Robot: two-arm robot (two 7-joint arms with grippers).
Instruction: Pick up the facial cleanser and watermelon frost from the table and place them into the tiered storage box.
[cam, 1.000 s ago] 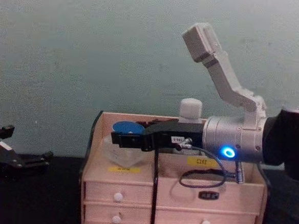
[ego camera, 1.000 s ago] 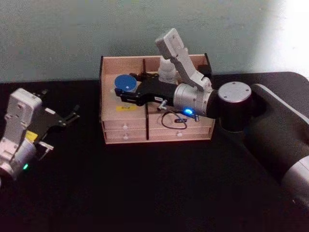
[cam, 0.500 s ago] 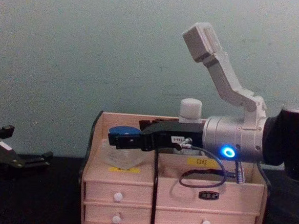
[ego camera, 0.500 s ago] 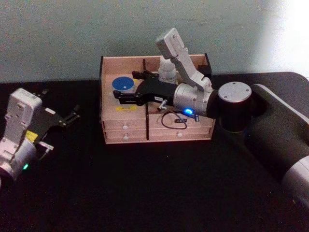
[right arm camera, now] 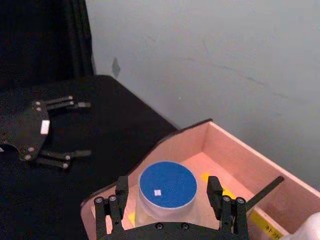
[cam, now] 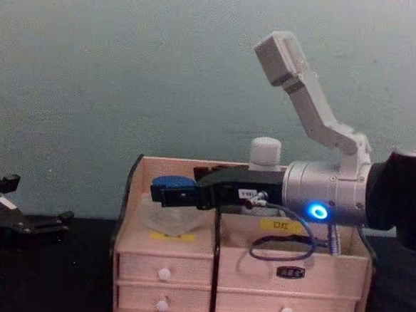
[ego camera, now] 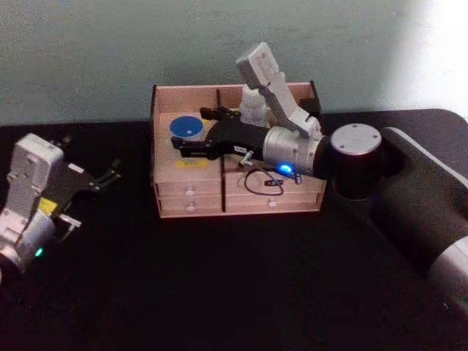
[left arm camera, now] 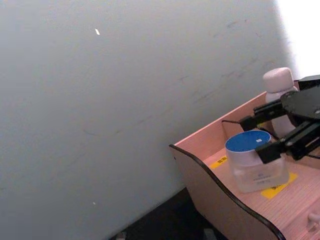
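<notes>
The watermelon frost [ego camera: 187, 128], a clear jar with a blue lid, stands in the left top compartment of the tiered storage box [ego camera: 191, 196]. My right gripper [ego camera: 189, 132] is open around it, one finger on each side with a gap to the glass, as the right wrist view shows with the jar [right arm camera: 167, 186] between the fingers [right arm camera: 120, 194]. The facial cleanser [ego camera: 253, 110], a white capped bottle, stands upright in the back right compartment behind the right arm, and shows above it in the chest view [cam: 265, 152]. My left gripper [ego camera: 110, 175] hovers open over the table at the far left.
The box [cam: 164, 269] stands at the table's back against a grey-green wall, with two rows of white-knobbed drawers in front. A dark divider [ego camera: 220, 110] separates its two top compartments. The black table [ego camera: 234, 285] stretches in front of and beside the box.
The jar has come down from a tilted, held position and now rests level on the compartment floor. My right gripper's fingers have spread apart from it. The left arm has stayed put.
</notes>
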